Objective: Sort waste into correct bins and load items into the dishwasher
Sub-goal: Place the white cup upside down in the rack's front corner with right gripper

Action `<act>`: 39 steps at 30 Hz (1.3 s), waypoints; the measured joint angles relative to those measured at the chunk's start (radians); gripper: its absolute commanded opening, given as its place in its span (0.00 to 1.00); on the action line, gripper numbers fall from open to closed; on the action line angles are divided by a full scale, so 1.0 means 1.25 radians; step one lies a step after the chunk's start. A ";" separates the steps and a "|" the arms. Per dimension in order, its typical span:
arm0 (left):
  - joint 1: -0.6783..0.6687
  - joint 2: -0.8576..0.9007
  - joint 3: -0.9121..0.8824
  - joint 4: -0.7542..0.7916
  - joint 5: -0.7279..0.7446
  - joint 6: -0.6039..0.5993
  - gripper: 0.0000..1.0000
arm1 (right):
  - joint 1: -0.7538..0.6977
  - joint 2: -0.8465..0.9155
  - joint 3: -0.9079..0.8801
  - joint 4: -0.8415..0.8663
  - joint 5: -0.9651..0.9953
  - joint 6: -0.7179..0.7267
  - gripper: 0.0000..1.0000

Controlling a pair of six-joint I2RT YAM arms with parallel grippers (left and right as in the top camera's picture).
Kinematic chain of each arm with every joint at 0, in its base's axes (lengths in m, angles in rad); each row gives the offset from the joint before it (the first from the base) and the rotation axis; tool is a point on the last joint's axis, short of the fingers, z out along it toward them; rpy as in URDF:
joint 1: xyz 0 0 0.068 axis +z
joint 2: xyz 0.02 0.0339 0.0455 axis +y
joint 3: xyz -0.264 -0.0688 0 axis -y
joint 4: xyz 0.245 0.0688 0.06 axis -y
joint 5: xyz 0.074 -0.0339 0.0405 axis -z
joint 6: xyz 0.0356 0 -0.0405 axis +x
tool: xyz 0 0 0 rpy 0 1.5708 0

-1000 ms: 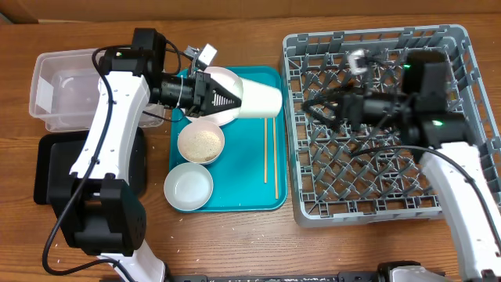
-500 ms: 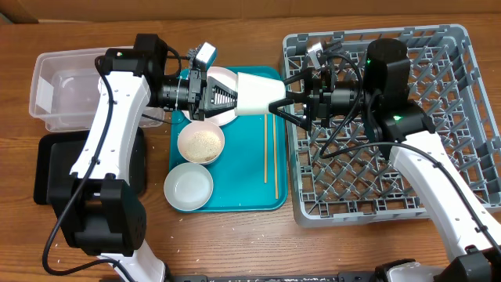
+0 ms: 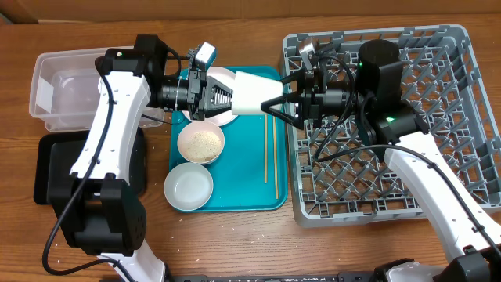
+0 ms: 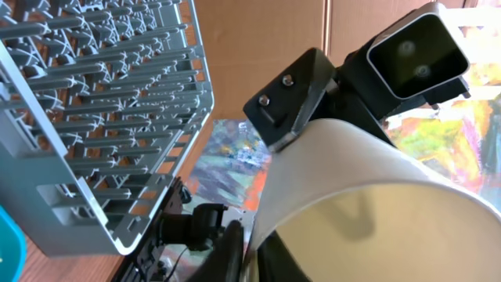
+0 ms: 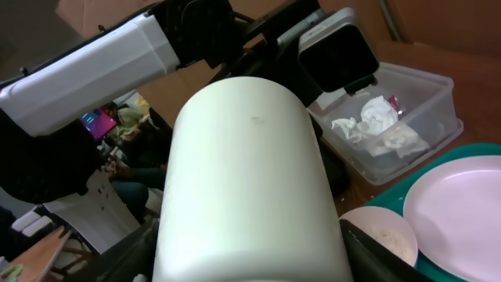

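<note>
One cup (image 3: 252,90): left tool (image 3: 232,95) pinches its half-hidden rim; right tool (image 3: 272,104) spread around it.

My overhead camera looks straight down on the desk (image 3: 235,243) from well above. It is wide enough to take in both my arms, the dish rack (image 3: 376,213) on my right and the clear tub (image 3: 78,78) on my left. My left wrist camera sits very close to the cup (image 4: 368,204) and faces, tilted, toward the rack and my right arm, while my right wrist camera looks back the opposite way, past the same cup to the tub. All three views share that cup.
</note>
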 measured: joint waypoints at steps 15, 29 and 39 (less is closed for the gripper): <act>0.027 0.000 0.001 0.099 -0.221 0.001 0.68 | -0.130 -0.002 0.000 -0.158 0.079 0.049 0.58; 0.094 0.000 0.036 0.233 -0.576 -0.080 0.68 | -0.008 -0.240 0.027 -0.815 0.656 0.134 0.58; 0.089 -0.001 0.127 0.187 -0.709 -0.085 0.68 | 0.200 -0.198 0.033 -1.053 0.889 0.338 0.58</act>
